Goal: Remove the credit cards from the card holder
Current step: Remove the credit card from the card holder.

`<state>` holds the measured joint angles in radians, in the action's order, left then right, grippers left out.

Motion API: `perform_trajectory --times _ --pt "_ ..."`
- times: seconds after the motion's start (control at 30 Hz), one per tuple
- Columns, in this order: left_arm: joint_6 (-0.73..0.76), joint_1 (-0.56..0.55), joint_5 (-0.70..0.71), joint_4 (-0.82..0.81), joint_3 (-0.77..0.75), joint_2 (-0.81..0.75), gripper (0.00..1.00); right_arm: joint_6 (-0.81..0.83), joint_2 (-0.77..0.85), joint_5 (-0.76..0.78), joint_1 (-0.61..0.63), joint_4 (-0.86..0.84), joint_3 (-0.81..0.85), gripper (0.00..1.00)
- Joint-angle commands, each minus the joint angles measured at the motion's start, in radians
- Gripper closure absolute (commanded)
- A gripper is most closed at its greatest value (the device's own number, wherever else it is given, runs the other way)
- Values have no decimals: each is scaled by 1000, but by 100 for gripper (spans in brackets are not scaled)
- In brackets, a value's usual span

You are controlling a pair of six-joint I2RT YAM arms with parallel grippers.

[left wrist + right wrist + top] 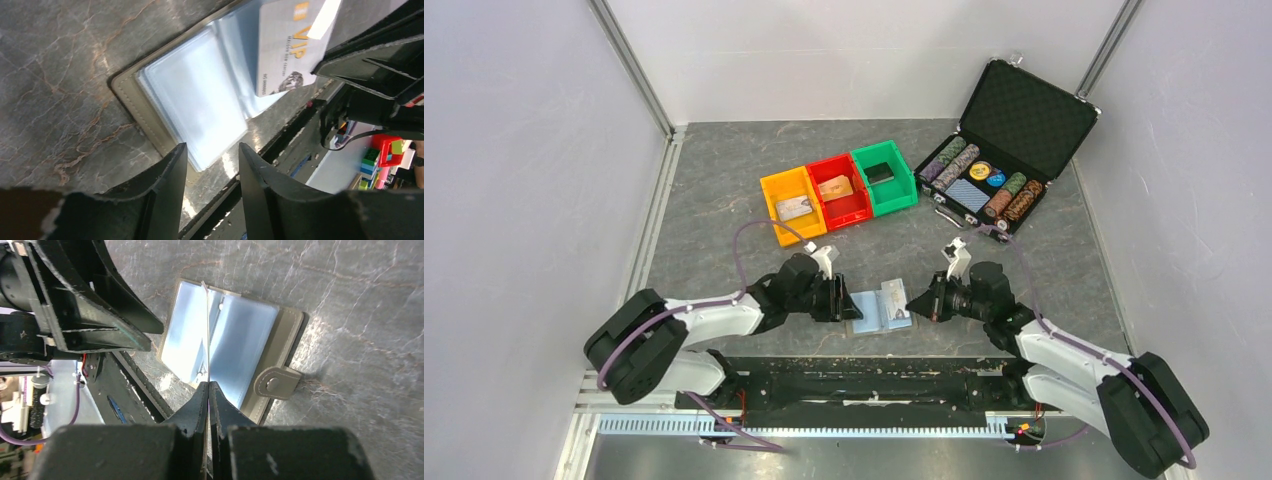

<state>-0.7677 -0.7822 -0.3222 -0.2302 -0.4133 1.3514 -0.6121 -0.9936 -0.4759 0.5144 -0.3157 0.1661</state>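
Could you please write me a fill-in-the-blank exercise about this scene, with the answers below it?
The card in the shut right pincer bears the word ____.
The left pincer is ____, holding nothing.
The bin nearest the chip case is coloured ____.
Answers: VIP; open; green.

Robotics lab test cell. White panel walls (524, 150) on three sides, aluminium frame posts (631, 65) at corners. Grey marble-look counter (714, 190). Left arm (714, 318) and right arm (1064, 355) bolted at near edge, purple cables (735, 260) looped along them. Slotted metal rail (824, 425) in front. Past counter edge: blurred coloured blocks (371, 162).
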Motion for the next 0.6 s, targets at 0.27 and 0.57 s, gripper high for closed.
perform_trajectory --times 0.27,0.57 --pt "132 -4 -5 270 -161 -256 45 182 35 -253 -24 70 139 100" --pt "288 -4 -113 498 -326 -286 42 127 2 -521 -22 -109 93 100"
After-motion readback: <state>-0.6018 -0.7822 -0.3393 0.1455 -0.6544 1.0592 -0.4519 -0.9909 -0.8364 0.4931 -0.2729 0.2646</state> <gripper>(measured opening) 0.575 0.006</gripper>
